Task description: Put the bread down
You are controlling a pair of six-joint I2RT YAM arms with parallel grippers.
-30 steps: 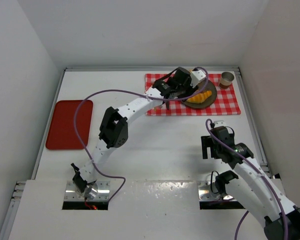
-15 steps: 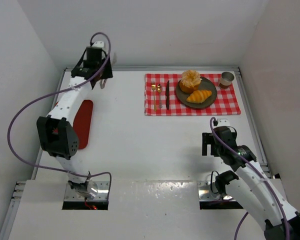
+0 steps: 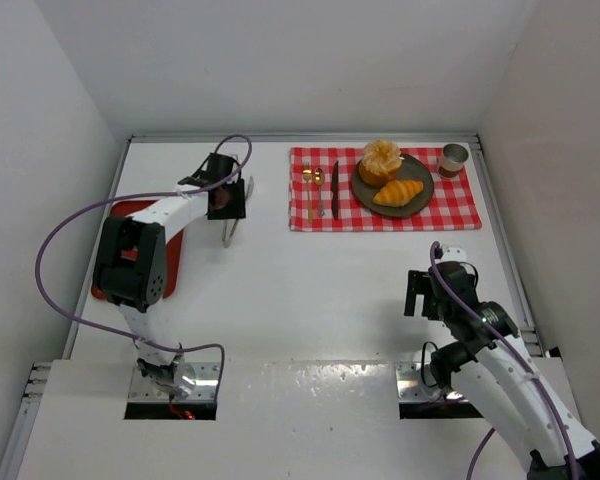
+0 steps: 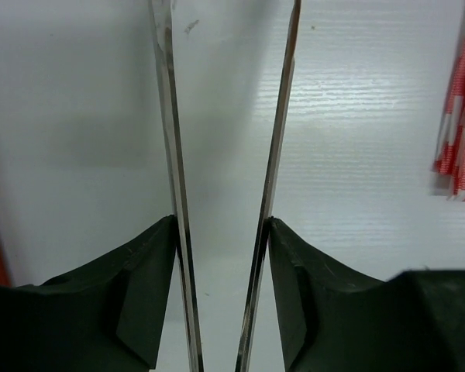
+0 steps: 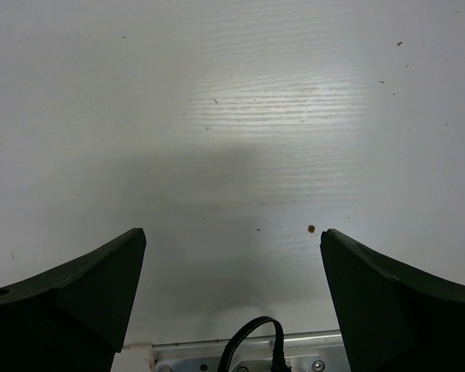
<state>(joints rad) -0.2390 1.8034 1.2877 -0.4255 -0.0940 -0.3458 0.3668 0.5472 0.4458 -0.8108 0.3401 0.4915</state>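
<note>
The bread lies on a dark plate (image 3: 423,172) at the back right: a round ruffled bun (image 3: 381,160) and a crescent croissant (image 3: 399,192). My left gripper (image 3: 225,203) hangs over the table's left half, well left of the plate. It is shut on a pair of metal tongs (image 3: 227,235). In the left wrist view the left gripper (image 4: 222,225) presses its black fingers (image 4: 151,263) against the two thin tongs blades (image 4: 171,139), which stand apart with nothing between them. My right gripper (image 3: 421,293) is open over bare table near its base, its jaws (image 5: 232,256) wide and empty.
A red-and-white checked cloth (image 3: 458,208) lies under the plate, with a gold fork and spoon (image 3: 313,188), a dark knife (image 3: 334,188) and a small cup (image 3: 453,159). Its edge (image 4: 459,116) shows in the left wrist view. A red tray (image 3: 128,215) lies at the left, partly under the left arm.
The left arm left the plate, swung to the back left corner, then came down beside the red tray with the tongs. The bun now shows on the plate. The right arm barely moved.
</note>
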